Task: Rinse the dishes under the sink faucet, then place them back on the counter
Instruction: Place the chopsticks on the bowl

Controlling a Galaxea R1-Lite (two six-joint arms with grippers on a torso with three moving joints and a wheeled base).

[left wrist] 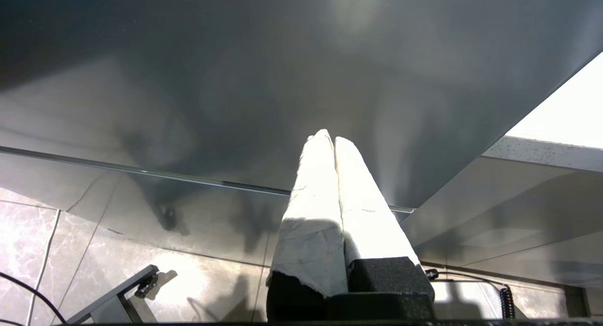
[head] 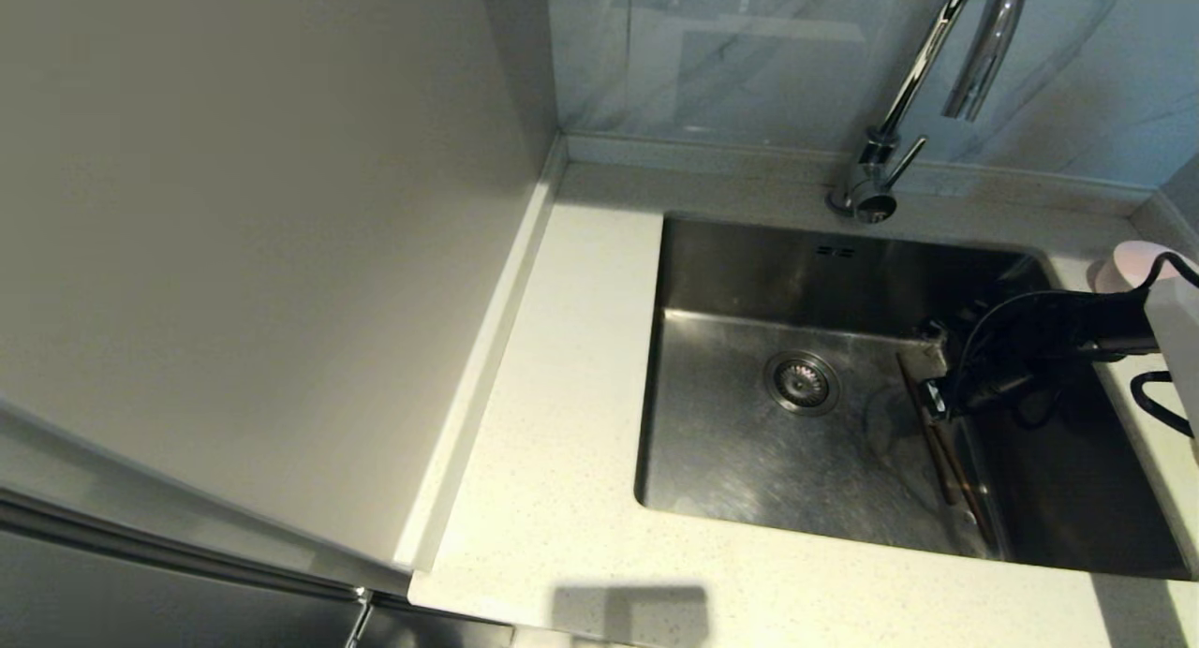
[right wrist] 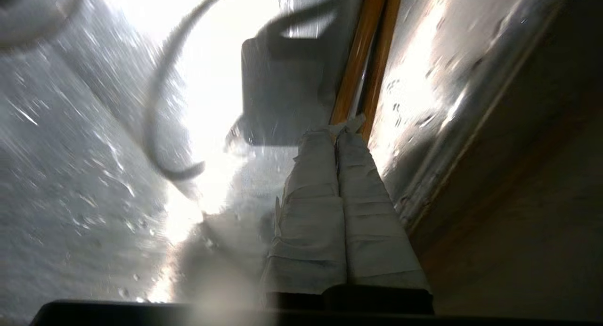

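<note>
Right end effector point(right wrist: 346, 126) low in sink point(head: 749, 264), fingers pressed together, tips at chopsticks point(right wrist: 370, 57) but gripping nothing visible. Chopsticks flat along right wall, long axis running straight ahead from tips. Left end effector point(left wrist: 329, 138) closed, parked away.

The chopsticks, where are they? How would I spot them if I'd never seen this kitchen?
Find the big rectangular stainless-steel sink set in the off-white speckled counter. Look past the round strainer drain toward the right gripper reaching into the basin. There lie two thin brown wooden chopsticks side by side, the only brown sticks among all that grey metal.
</note>
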